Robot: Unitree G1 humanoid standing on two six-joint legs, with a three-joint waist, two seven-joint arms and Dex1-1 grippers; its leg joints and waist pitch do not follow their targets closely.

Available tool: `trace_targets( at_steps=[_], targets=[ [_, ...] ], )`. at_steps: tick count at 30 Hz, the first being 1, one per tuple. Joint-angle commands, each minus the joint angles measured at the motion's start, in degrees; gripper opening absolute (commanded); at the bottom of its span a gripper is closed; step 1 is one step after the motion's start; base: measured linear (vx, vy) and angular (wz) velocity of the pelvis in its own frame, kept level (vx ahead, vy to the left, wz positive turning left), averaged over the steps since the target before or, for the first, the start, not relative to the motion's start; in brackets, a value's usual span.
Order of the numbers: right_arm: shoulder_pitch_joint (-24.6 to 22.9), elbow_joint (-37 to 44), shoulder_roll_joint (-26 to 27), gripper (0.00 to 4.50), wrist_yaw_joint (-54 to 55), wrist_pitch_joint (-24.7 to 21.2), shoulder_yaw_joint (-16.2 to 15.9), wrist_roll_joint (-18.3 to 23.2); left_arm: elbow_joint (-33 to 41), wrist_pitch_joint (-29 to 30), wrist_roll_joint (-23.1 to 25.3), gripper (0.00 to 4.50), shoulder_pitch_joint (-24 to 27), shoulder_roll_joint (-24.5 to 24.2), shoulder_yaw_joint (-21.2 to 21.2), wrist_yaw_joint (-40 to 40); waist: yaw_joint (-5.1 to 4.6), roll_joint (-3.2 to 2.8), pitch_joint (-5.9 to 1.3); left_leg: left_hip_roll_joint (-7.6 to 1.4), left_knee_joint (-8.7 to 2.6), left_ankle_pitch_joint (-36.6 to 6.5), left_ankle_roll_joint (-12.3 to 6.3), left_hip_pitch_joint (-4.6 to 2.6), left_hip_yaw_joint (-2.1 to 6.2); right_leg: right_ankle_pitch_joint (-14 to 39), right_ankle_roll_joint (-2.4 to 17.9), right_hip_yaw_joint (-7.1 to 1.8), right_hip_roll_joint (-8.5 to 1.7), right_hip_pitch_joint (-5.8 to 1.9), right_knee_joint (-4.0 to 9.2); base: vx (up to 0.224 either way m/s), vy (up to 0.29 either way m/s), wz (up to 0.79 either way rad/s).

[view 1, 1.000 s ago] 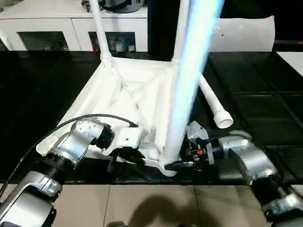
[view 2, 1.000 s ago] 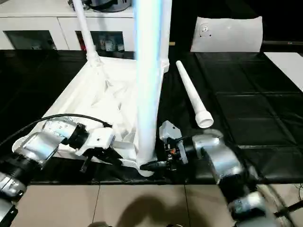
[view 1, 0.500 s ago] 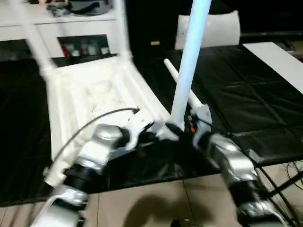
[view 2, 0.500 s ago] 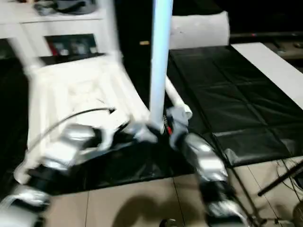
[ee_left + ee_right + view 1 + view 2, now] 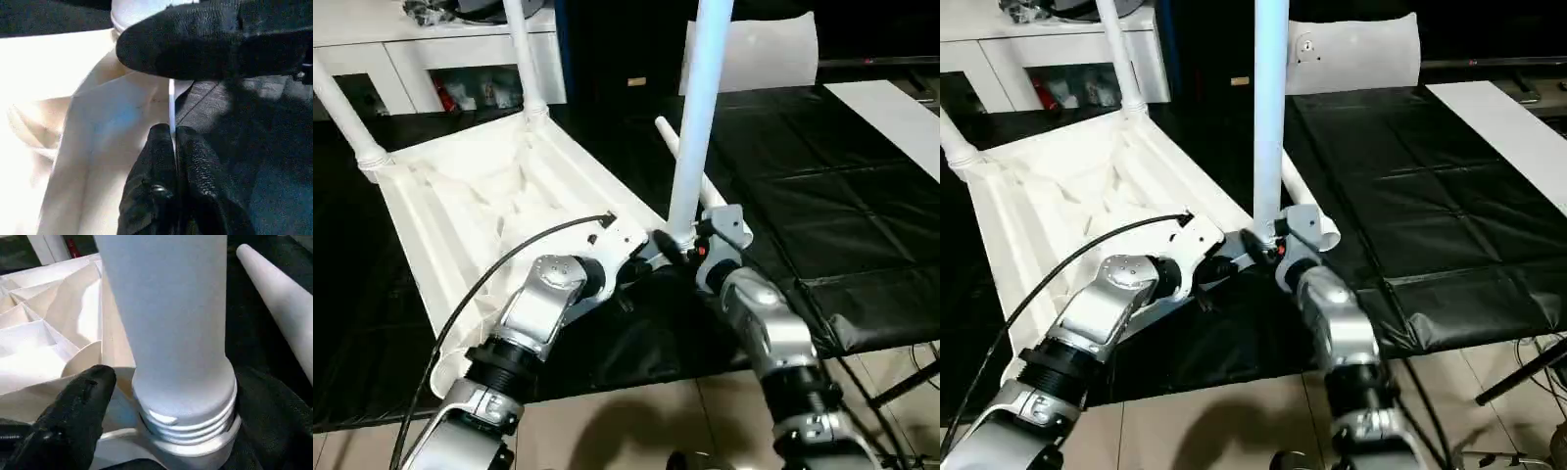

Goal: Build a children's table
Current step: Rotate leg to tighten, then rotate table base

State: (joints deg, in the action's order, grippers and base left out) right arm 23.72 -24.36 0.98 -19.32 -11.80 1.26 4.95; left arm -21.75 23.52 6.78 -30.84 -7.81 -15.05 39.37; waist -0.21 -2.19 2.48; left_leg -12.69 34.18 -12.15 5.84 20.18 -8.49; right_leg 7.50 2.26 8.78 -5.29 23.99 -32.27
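Three legs are standing in the upturned table top (image 5: pixel 475 191) on the black bench (image 5: pixel 842 196), the near-right leg (image 5: pixel 1270 108) being seated while the left pincer (image 5: pixel 171 161) is pinching the rim, the right pincer (image 5: pixel 161 431) is straddling it unclamped, and the fourth leg (image 5: pixel 690 171) is lying alongside.

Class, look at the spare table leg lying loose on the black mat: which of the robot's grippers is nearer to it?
The right. The right gripper sits at the foot of the upright leg, just beside the loose leg; the left gripper pinches the tabletop rim, further off.
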Motion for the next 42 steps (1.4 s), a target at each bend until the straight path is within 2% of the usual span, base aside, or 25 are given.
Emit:
trace_targets(
  at_steps=[1,3,4,5,6,7,10,11,13,15,17,23,24,25,26,28,29,30,31,32,35,40,42],
  targets=[
    [-1.52,3.59,0.86,4.45,-2.01,-1.86,-2.13,1.98,2.72,-4.34,-0.27,0.0,-1.65,0.04,0.31,-0.07,0.6,0.08,-4.13,0.12,-3.51,-5.84,-5.61,0.62,-0.67,17.02,7.4,-2.88,-2.76,-4.66,3.46,0.0,0.0,0.0],
    [-3.36,6.97,0.14,4.45,-1.73,-2.05,-1.57,1.9,1.86,-5.47,0.26,0.0,-1.48,-0.2,0.7,-1.5,0.95,0.11,-4.17,0.03,-3.56,-5.37,-5.57,0.62,-0.65,15.64,7.48,-3.04,-2.7,-4.68,3.23,0.0,0.0,0.0],
    [-4.09,8.22,-0.08,4.45,-1.54,-2.29,-1.2,2.08,1.53,-5.78,0.15,0.0,-1.48,-0.08,1.05,-1.93,1.07,0.59,-4.12,-0.01,-3.56,-5.3,-5.56,0.58,-0.79,15.43,7.38,-3.08,-2.69,-4.6,3.25,0.0,0.0,0.0],
    [-4.53,8.97,-0.17,4.45,-1.41,-2.54,-0.91,2.29,1.36,-5.93,-0.04,0.0,-1.49,0.04,1.3,-2.08,1.24,0.4,-4.16,0.06,-3.59,-5.03,-5.56,0.69,-0.73,15.38,7.4,-3.12,-2.8,-4.76,3.09,0.0,0.0,0.0],
    [-6.34,11.89,-0.41,4.45,-0.68,-3.29,0.67,3.38,1.25,-5.65,-1.81,0.0,-1.6,0.65,2.35,-1.32,1.13,0.92,-4.08,0.11,-3.59,-5.03,-5.67,0.79,-0.83,15.69,7.17,-3.14,-2.72,-4.75,3.25,0.0,0.0,0.0],
    [-6.99,12.88,-0.47,4.5,-0.53,-3.5,1.16,3.84,1.35,-5.49,-2.37,0.44,-1.59,0.8,2.64,-1.22,1.34,0.74,-4.05,0.09,-3.61,-5.21,-5.68,0.57,-0.88,16.15,7.0,-3.19,-2.8,-4.66,3.28,0.0,0.0,0.0],
    [-10.09,17.67,-1.05,4.5,0.06,-4.32,2.71,5.24,2.03,-6.17,-4.86,0.55,-1.36,1.4,4.05,-0.82,1.86,0.69,-3.89,0.03,-3.66,-5.76,-5.58,0.49,-0.96,19.14,6.16,-3.16,-2.95,-4.44,3.76,0.0,0.0,0.0],
    [-11.06,19.1,-1.55,4.5,0.05,-4.84,2.69,5.13,2.3,-7.32,-5.39,0.61,-1.22,1.56,4.58,-1.11,2.09,0.89,-3.88,0.04,-3.63,-5.81,-5.55,0.38,-1.04,19.56,5.79,-3.17,-2.86,-4.35,3.94,0.0,0.0,0.0],
    [-12.02,20.44,-2.31,4.5,0.14,-6.3,2.23,4.6,2.69,-8.17,-6.15,0.87,-1.02,1.65,5.36,-1.48,2.51,0.91,-3.82,0.06,-3.8,-6.34,-5.11,0.31,-1.02,20.45,5.11,-3.13,-2.78,-4.26,3.85,0.0,0.0,0.0],
    [-14.03,23.47,-4.39,4.5,-2.27,-11.14,0.26,4.83,4.46,-7.42,-8.23,0.87,-0.48,1.03,8.12,-1.62,2.63,0.77,-3.69,0.24,-3.84,-7.21,-4.64,0.31,-1.02,22.22,3.84,-3.04,-2.69,-4.31,4.13,0.0,0.0,0.0],
    [-14.29,24.19,-5.19,4.5,-2.89,-13.74,-0.62,4.8,5.14,-6.39,-8.22,0.87,-0.3,-0.46,9.14,-1.68,2.53,0.92,-3.74,0.31,-3.81,-7.25,-4.58,0.53,-0.95,22.12,3.39,-2.99,-2.63,-4.48,4.1,0.0,0.0,0.0],
    [-13.02,23.45,-7.85,4.5,-5.68,-17.62,-5.94,2.84,6.2,-1.91,-1.97,0.87,-0.43,-10.55,11.44,-5.27,2.13,0.58,-3.7,0.43,-3.85,-7.98,-3.6,0.37,-0.76,23.24,1.77,-2.74,-2.38,-4.2,4.18,0.0,0.0,0.0],
    [-12.86,23.36,-8.0,4.5,-5.86,-17.96,-6.35,2.74,6.4,-1.47,-1.49,0.87,-0.37,-11.53,11.65,-5.46,2.13,0.39,-3.71,0.37,-3.84,-7.75,-3.45,0.18,-0.77,22.97,2.0,-2.8,-2.43,-4.03,4.16,0.0,0.0,0.0],
    [-12.24,22.86,-8.38,4.5,-6.48,-18.69,-7.63,2.33,7.15,0.09,0.14,0.7,-0.1,-14.85,12.41,-5.94,2.19,0.41,-3.67,0.29,-3.84,-7.87,-3.33,0.06,-0.77,22.88,2.27,-2.8,-2.45,-3.92,4.14,0.0,0.0,0.0],
    [-12.03,22.66,-8.4,4.5,-6.63,-18.75,-7.9,2.26,7.43,0.57,0.48,0.59,0.02,-15.72,12.68,-5.91,2.26,0.2,-3.75,0.15,-3.97,-7.85,-3.18,0.09,-0.58,21.9,2.89,-2.85,-2.42,-4.01,3.77,0.0,0.0,0.0],
    [-10.49,21.2,-8.28,4.5,-7.01,-19.15,-9.16,1.62,9.33,3.61,2.11,0.51,1.23,-20.95,14.02,-5.22,2.2,0.09,-3.76,-0.05,-4.03,-7.37,-2.81,0.05,-0.56,19.65,4.02,-3.09,-2.55,-3.99,3.34,0.0,0.0,0.0],
    [-10.49,21.2,-8.28,4.5,-7.01,-19.15,-9.16,1.62,9.33,3.61,2.11,0.39,1.23,-20.95,14.02,-5.22,2.22,-0.04,-3.8,-0.16,-4.06,-7.27,-2.58,-0.05,-0.46,18.9,4.59,-3.14,-2.62,-3.93,3.07,0.0,0.0,0.0],
    [-8.67,18.98,-7.59,4.5,-6.5,-19.18,-9.67,1.13,10.21,5.26,3.83,0.25,2.91,-25.16,13.79,-4.5,2.27,0.22,-3.8,-0.08,-4.01,-6.79,-2.53,-0.03,-0.58,17.93,5.16,-3.23,-2.58,-3.95,2.96,0.0,0.0,0.0],
    [-8.2,18.37,-7.42,4.5,-6.4,-19.17,-9.82,1.02,10.28,5.6,4.22,0.14,3.36,-26.07,13.66,-4.4,2.34,0.02,-3.87,-0.23,-4.1,-6.79,-2.3,-0.12,-0.44,17.41,5.74,-3.3,-2.73,-3.96,2.64,0.0,0.0,0.0],
    [-7.44,17.4,-7.17,4.5,-6.27,-19.18,-10.1,0.87,10.32,6.14,4.76,0.08,4.12,-27.44,13.36,-4.32,2.18,0.1,-3.7,-0.1,-4.12,-7.38,-2.24,-0.11,-0.6,17.59,6.13,-3.32,-2.59,-3.81,2.71,0.0,0.0,0.0],
    [-5.89,15.32,-6.94,4.5,-6.19,-19.62,-11.19,0.43,9.99,7.39,6.75,0.03,6.09,-29.9,12.07,-4.31,2.3,-0.15,-3.56,-0.13,-4.16,-8.5,-1.69,-0.38,-0.62,19.1,6.02,-3.37,-2.74,-3.71,3.01,0.0,0.0,0.0],
    [-4.54,13.16,-6.36,4.5,-5.97,-19.03,-11.64,0.1,12.03,11.14,8.46,0.03,8.8,-31.9,10.02,-3.36,2.34,0.07,-3.32,0.0,-4.37,-11.58,-1.01,-0.35,-0.55,23.43,4.77,-3.34,-2.93,-3.65,3.7,0.0,0.0,0.0],
    [-4.13,12.42,-6.11,4.5,-5.89,-18.69,-11.55,-0.01,12.33,11.7,9.05,0.03,9.38,-32.51,9.08,-3.19,2.3,0.19,-3.37,0.0,-4.35,-11.97,-0.93,-0.31,-0.46,23.53,4.66,-3.3,-2.92,-3.68,3.66,0.0,0.0,0.0]
  ],
)
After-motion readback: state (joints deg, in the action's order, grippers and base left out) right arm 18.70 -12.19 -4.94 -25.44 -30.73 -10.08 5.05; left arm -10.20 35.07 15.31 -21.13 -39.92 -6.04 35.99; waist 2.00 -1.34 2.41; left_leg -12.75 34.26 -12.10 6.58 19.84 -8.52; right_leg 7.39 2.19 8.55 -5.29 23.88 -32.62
